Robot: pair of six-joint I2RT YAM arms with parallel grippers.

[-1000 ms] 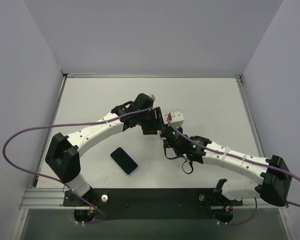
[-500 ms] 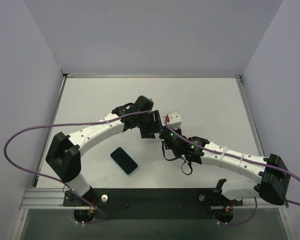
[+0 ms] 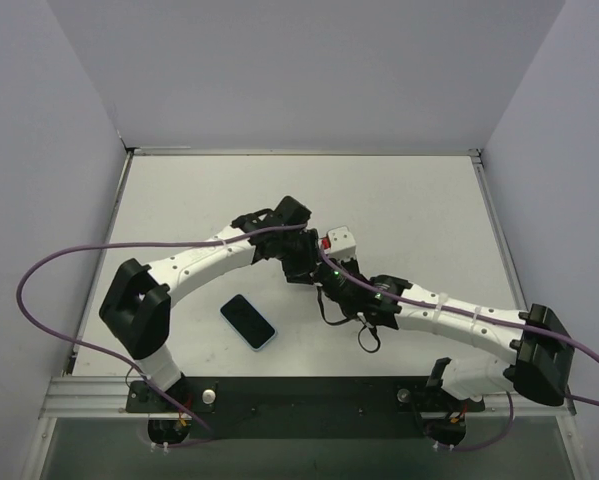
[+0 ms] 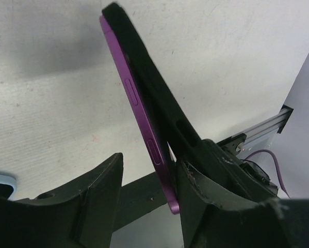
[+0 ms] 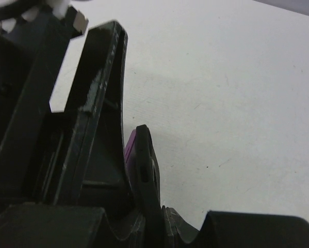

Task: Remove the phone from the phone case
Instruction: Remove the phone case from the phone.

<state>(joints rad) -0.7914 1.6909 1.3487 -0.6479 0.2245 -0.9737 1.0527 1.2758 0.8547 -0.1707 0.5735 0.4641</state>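
A purple phone (image 4: 144, 124) stands on edge in mid-air, its black case (image 4: 159, 98) peeled partly off its back. In the top view both grippers meet over the table's middle. My left gripper (image 3: 303, 260) is open in the left wrist view (image 4: 150, 173). The phone's lower end sits between its fingers, against the right finger (image 4: 221, 212) and apart from the left one (image 4: 77, 199). My right gripper (image 3: 326, 274) is shut on the case's edge (image 5: 143, 160), as the right wrist view (image 5: 155, 219) shows. A sliver of purple phone (image 5: 128, 143) shows behind the case.
A second phone in a light blue case (image 3: 248, 321) lies flat on the white table (image 3: 419, 210), near-left of the grippers. Grey walls stand on three sides. A black rail (image 3: 309, 395) runs along the near edge. Purple cables loop off both arms.
My left gripper has shifted a little toward the near edge, both grippers still joined at the phone. The second phone has not moved.
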